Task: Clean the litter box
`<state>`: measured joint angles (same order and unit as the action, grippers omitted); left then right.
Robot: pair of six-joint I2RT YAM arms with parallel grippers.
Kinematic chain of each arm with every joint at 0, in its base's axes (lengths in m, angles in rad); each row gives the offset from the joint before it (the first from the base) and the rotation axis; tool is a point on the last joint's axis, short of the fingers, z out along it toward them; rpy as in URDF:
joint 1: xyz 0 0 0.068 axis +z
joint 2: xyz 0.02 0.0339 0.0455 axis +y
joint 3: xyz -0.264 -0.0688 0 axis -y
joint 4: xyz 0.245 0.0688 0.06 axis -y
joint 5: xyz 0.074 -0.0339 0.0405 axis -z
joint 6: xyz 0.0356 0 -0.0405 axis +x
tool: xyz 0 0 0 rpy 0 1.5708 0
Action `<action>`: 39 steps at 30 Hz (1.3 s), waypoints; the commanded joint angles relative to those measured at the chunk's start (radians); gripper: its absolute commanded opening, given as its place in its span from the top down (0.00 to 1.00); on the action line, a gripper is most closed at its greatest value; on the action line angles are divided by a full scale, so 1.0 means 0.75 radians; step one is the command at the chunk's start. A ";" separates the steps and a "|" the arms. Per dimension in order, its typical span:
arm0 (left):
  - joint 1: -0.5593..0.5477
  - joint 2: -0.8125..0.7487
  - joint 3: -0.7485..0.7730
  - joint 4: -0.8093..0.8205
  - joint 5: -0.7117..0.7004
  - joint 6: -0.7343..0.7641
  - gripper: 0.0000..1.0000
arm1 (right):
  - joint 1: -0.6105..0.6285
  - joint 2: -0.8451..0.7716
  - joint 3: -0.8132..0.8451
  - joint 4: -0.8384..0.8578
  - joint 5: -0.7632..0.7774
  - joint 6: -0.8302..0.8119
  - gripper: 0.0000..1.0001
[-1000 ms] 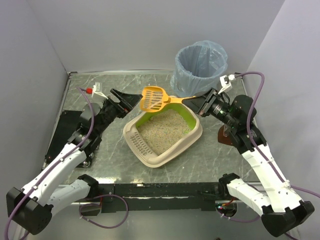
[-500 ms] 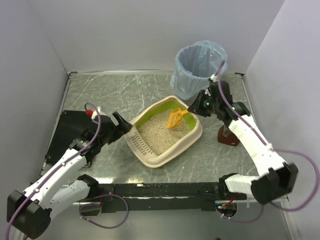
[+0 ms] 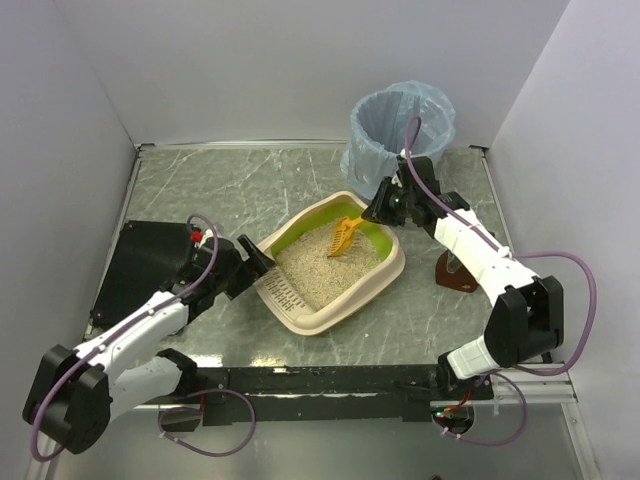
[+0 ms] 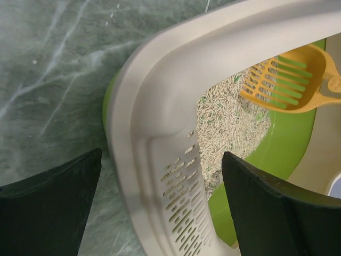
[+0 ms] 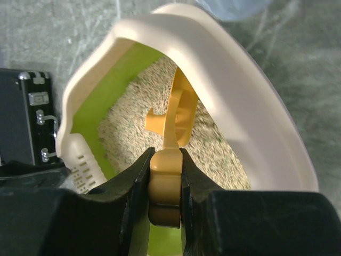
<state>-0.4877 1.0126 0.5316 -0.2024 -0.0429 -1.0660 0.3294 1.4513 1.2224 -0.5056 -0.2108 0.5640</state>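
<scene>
Since a second ago the right arm has swung the scoop down from above the far rim into the box, and the left arm has crept up to the slotted end. On the table [image 3: 200,190] the litter box [image 3: 352,308] sits mid-way between the arms, set at an angle, with the bin [image 3: 400,130] just behind its far right corner. My left gripper [image 3: 258,258] hangs with its jaws wide apart, and in its wrist view the slotted corner of the rim lies between the fingers, with nothing gripped. My right gripper [image 3: 376,211] is clamped narrow on the scoop [image 3: 345,238] by the end of its handle, with the head pointing down near the green wall. I cannot tell whether the tip is in the litter [image 3: 318,268] or just above it. To do this pass well, I would first close the left jaws on the rim so the box cannot slide. Then I would push the head in shallow and drag it slowly towards the slotted end. I would lift it level and let loose grains fall through before carrying it to the bin. I see no clumps from here, only green specks, so I would sweep lane by lane.
</scene>
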 commanded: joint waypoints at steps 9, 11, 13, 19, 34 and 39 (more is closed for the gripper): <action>-0.188 0.186 0.152 -0.112 -0.284 -0.196 0.03 | 0.019 -0.088 -0.223 0.349 -0.003 0.035 1.00; -0.221 0.251 0.199 -0.155 -0.327 -0.245 0.03 | 0.019 -0.068 -0.213 0.304 -0.022 0.056 1.00; -0.239 0.290 0.244 -0.223 -0.384 -0.272 0.03 | 0.017 -0.058 -0.239 0.314 -0.054 0.072 1.00; -0.305 0.474 0.428 -0.486 -0.552 -0.391 0.03 | 0.019 -0.113 -0.319 0.339 -0.056 0.109 1.00; -0.344 0.646 0.484 -0.456 -0.567 -0.330 0.40 | 0.019 -0.105 -0.450 0.459 -0.210 0.160 1.00; -0.344 0.634 0.539 -0.471 -0.634 -0.254 0.58 | 0.019 -0.105 -0.462 0.455 -0.234 0.148 1.00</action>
<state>-0.7399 1.4952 0.8738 -0.5632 -0.4435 -1.3254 0.3309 1.3811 0.9066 -0.1291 -0.3229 0.6849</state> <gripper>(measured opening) 0.724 0.273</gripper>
